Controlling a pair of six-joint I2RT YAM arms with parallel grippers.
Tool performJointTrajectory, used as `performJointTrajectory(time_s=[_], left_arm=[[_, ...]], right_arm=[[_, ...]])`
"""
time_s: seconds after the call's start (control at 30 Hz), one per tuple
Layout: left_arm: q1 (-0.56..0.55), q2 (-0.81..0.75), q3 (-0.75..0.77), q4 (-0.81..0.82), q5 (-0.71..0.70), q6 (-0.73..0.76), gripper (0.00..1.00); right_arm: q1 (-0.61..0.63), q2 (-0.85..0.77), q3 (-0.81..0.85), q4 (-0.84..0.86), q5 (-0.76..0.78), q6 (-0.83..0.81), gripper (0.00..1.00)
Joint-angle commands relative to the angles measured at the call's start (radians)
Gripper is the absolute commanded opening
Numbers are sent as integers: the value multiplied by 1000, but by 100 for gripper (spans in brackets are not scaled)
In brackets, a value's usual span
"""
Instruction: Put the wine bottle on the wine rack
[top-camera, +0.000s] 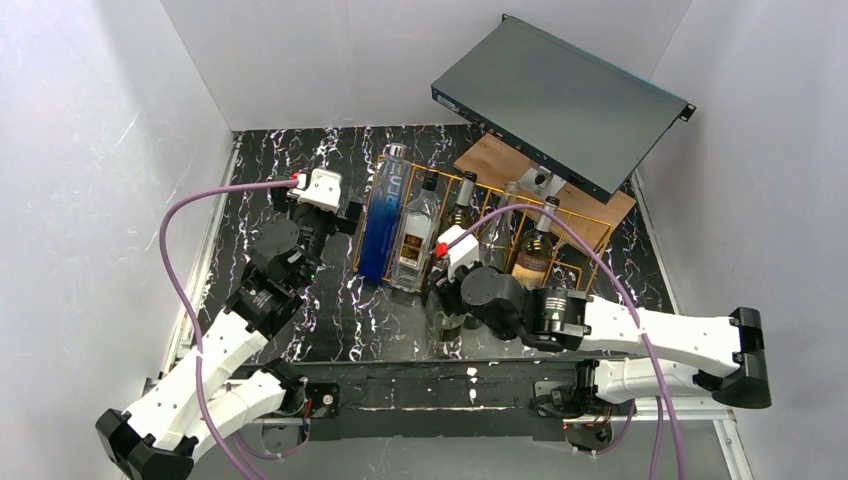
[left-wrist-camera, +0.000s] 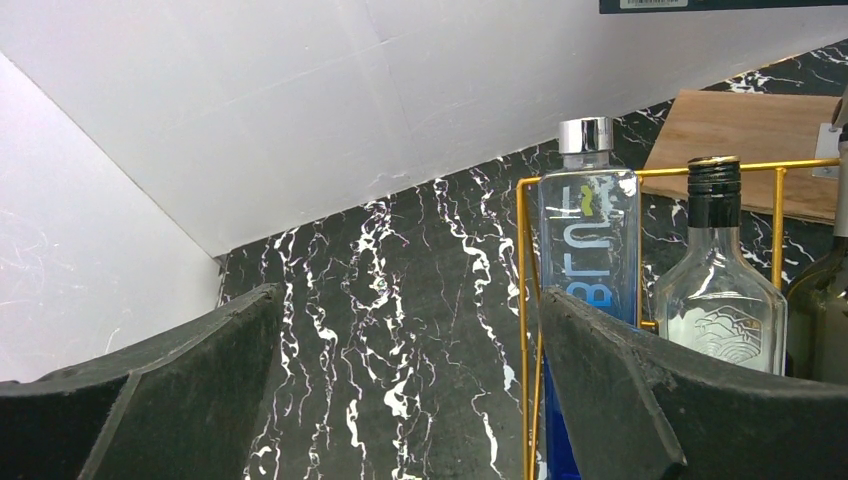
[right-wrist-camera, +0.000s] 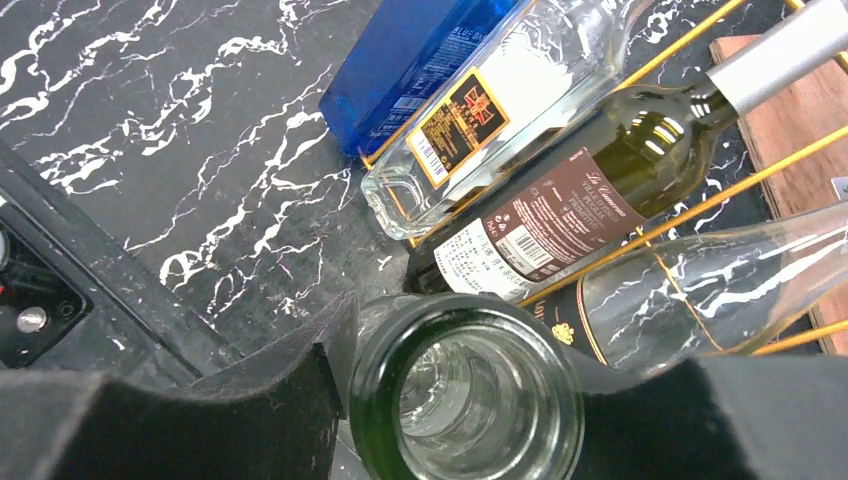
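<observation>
The wine bottle (top-camera: 445, 322) is green glass, uncapped and upright on the table just in front of the wine rack (top-camera: 575, 212). My right gripper (top-camera: 455, 290) is shut on its neck; in the right wrist view the open mouth (right-wrist-camera: 465, 400) sits between the two fingers (right-wrist-camera: 290, 405). The rack is an orange-gold wire frame (right-wrist-camera: 690, 213) with several bottles lying in its slots. My left gripper (top-camera: 345, 215) is open and empty beside the rack's left edge (left-wrist-camera: 525, 300), with bare table between its jaws (left-wrist-camera: 410, 400).
In the rack lie a blue bottle (top-camera: 385, 215) (left-wrist-camera: 588, 240), a clear flask (top-camera: 415, 235) (left-wrist-camera: 718, 305), a dark labelled wine bottle (right-wrist-camera: 560, 215) and a clear bottle (right-wrist-camera: 720, 290). A wooden board (top-camera: 505, 160) and a tilted dark flat box (top-camera: 560, 90) stand behind. White walls enclose the table.
</observation>
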Motion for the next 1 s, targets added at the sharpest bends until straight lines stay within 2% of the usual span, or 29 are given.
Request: performJointTrajectory(time_s=[0.0, 0.27, 0.4, 0.97], left_arm=[[6, 5, -6, 33, -2, -6, 98], [6, 16, -8, 32, -1, -9, 98], [6, 21, -8, 32, 1, -15, 98], [6, 29, -10, 30, 0, -32, 98]], right_arm=[[-4, -85, 130, -15, 130, 5, 1], [-4, -120, 222, -200, 107, 122, 1], [-4, -152, 260, -302, 145, 169, 1], [-4, -241, 439, -659, 246, 221, 1]])
